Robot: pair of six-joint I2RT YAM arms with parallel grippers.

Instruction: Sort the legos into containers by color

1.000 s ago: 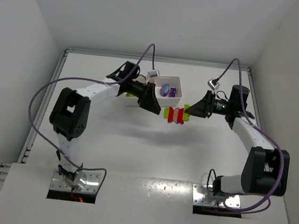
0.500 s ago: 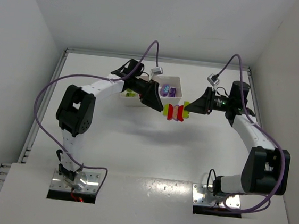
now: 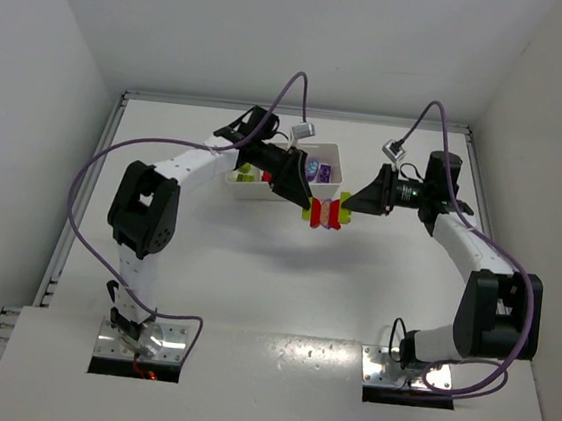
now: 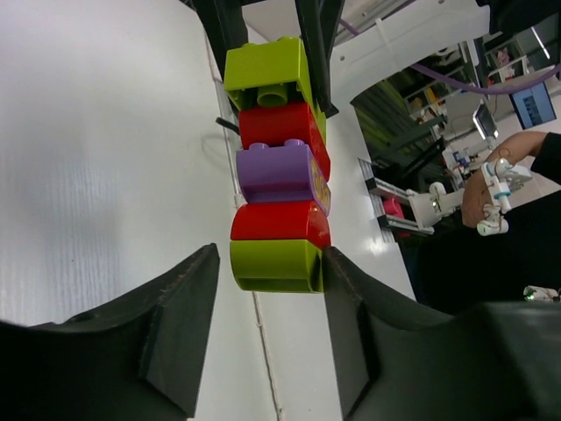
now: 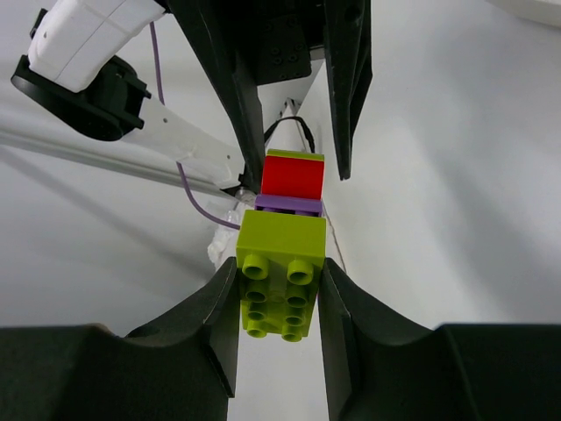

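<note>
A stack of stuck legos (image 3: 323,213) hangs in the air between both grippers, just in front of the white tray (image 3: 253,192). In the left wrist view the stack runs yellow-green (image 4: 273,266), red, purple (image 4: 276,173), red, yellow-green. My right gripper (image 5: 279,281) is shut on the yellow-green end brick (image 5: 279,263). My left gripper (image 4: 270,263) is open, its fingers (image 4: 180,307) straddling the other yellow-green end; one finger touches it, the other stands off. The tray holds a purple brick (image 3: 313,169), a yellow-green brick (image 3: 247,175) and a red brick (image 3: 266,176) in separate compartments.
Purple cables (image 3: 95,166) loop from both arms over the table. White walls close the back and sides. The tray sits at the back centre, close behind the left gripper (image 3: 298,194). The right gripper (image 3: 357,203) reaches in from the right.
My left gripper has moved right and its fingers now straddle the stack's left end. The right gripper has carried the stack slightly left and toward the tray.
</note>
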